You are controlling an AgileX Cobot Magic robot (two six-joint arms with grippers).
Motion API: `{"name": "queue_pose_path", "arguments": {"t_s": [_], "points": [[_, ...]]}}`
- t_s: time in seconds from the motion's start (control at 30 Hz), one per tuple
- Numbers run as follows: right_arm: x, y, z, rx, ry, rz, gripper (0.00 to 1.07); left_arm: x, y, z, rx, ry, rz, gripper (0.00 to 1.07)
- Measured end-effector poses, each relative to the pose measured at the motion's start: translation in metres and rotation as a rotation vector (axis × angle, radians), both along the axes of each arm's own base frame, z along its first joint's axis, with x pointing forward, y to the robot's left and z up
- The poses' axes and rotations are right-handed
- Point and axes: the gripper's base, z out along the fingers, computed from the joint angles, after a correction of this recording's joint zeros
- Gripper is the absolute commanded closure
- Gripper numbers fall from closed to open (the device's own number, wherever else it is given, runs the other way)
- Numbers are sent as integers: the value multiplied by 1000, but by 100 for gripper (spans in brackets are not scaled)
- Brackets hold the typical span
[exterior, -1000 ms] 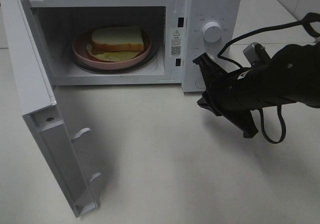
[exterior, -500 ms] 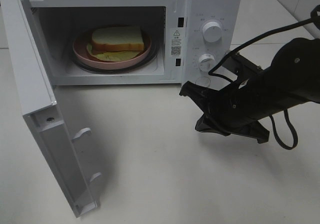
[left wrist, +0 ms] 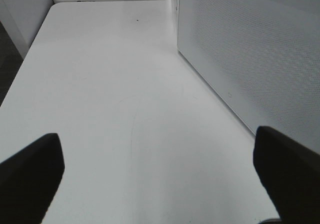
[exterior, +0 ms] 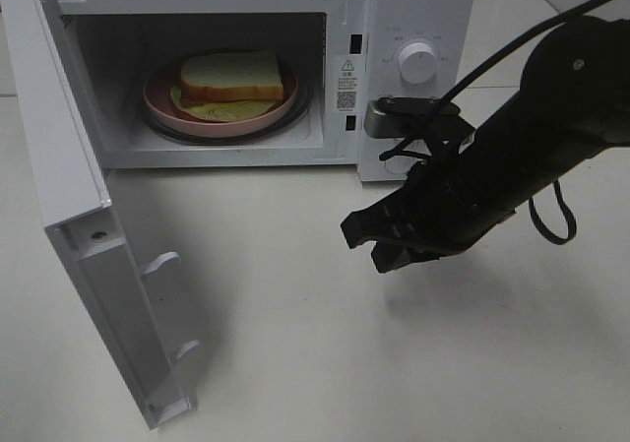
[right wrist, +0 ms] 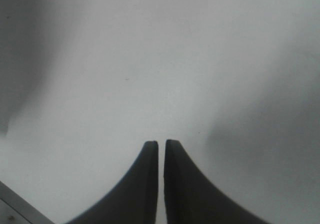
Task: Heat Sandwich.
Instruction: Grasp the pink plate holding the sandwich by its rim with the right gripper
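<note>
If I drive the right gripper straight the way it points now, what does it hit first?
Most likely the table: the right gripper slants down and leftward, and its wrist view shows only table ahead of the jaws. The open microwave door lies farther along, though depth is unclear.

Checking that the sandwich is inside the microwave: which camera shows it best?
The exterior high view: the sandwich lies in plain sight on its pink plate inside the open microwave. Neither wrist view shows it.
</note>
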Motion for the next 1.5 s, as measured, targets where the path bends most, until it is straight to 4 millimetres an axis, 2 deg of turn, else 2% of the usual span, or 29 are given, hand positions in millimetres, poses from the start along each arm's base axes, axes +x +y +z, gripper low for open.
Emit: {"name": "queue_pose_path", "arguments": {"t_s": [0.03, 0.1, 0.2, 0.23, 0.3, 0.33, 0.4, 0.53, 0.8, 1.03, 1.07, 1.17, 1.2, 1.23, 1.27, 1.3, 1.33, 1.37, 1.4, 1.47, 1.5], "points": [[1, 1, 4, -24, -27, 99, 98, 0, 0, 0, 0, 0, 0, 9], [2, 1, 5, -35, -39, 143, 98, 0, 0, 0, 0, 0, 0, 9], [4, 3, 11, -82, -95, 351, 96, 0, 0, 0, 0, 0, 0, 9], [4, 3, 11, -82, -95, 351, 96, 0, 0, 0, 0, 0, 0, 9], [5, 3, 15, -109, -131, 463, 96, 0, 0, 0, 0, 0, 0, 9], [7, 3, 18, -137, -166, 576, 96, 0, 0, 0, 0, 0, 0, 9], [7, 3, 19, -149, -180, 621, 95, 0, 0, 0, 0, 0, 0, 9], [12, 3, 26, -223, -263, 849, 94, 0, 0, 0, 0, 0, 0, 9], [21, -1, 34, -344, -356, 1058, 92, 0, 0, 0, 0, 0, 0, 9], [26, -6, 36, -446, -384, 1146, 89, 0, 0, 0, 0, 0, 0, 9], [26, -7, 36, -458, -386, 1154, 87, 0, 0, 0, 0, 0, 0, 9], [29, -9, 37, -504, -394, 1185, 70, 0, 0, 0, 0, 0, 0, 9], [29, -9, 37, -504, -394, 1185, 70, 0, 0, 0, 0, 0, 0, 9], [29, -10, 37, -512, -395, 1191, 63, 0, 0, 0, 0, 0, 0, 9], [29, -10, 37, -514, -398, 1190, 50, 0, 0, 0, 0, 0, 0, 9], [29, -10, 37, -515, -401, 1186, 43, 0, 0, 0, 0, 0, 0, 9], [29, -10, 37, -515, -401, 1186, 43, 0, 0, 0, 0, 0, 0, 9], [30, -10, 37, -516, -402, 1182, 36, 0, 0, 0, 0, 0, 0, 9], [29, -9, 37, -518, -401, 1178, 23, 0, 0, 0, 0, 0, 0, 9], [29, -8, 37, -524, -401, 1182, 11, 0, 0, 0, 0, 0, 0, 9], [29, -8, 37, -524, -401, 1182, 11, 0, 0, 0, 0, 0, 0, 9]]}}
